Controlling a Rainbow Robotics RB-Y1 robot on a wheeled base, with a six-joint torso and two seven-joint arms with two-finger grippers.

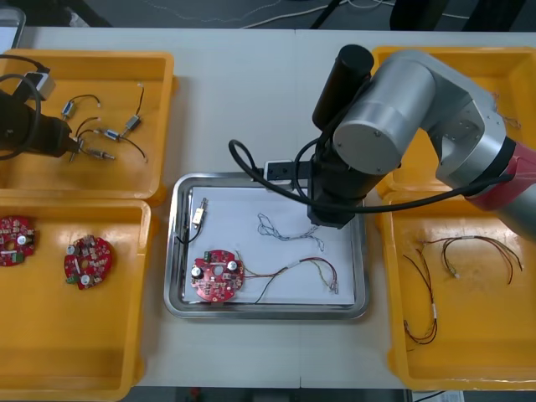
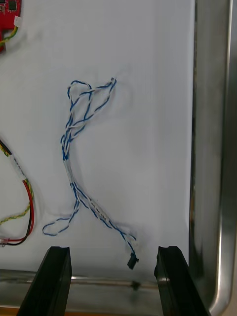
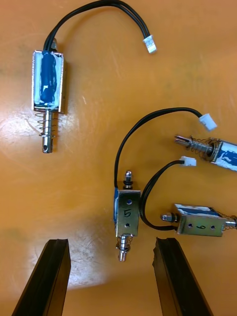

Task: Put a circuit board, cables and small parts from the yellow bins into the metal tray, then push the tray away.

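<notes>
The left gripper and right gripper stood wide open, empty.
A twisted blue and white cable lay in the metal tray just beyond the right one's fingers; small metal parts sat in a yellow bin beneath the left.

A: Work surface?
B: Light table, matte, pale grey-white.
A: Beyond its far edge?
B: Dark floor; a thin white cord trails in loops across it; a black bar lies at a slant near the cord.
A: Far left corner of the table?
B: Pale flat object, cut by the frame edge; kind not discernible.
</notes>
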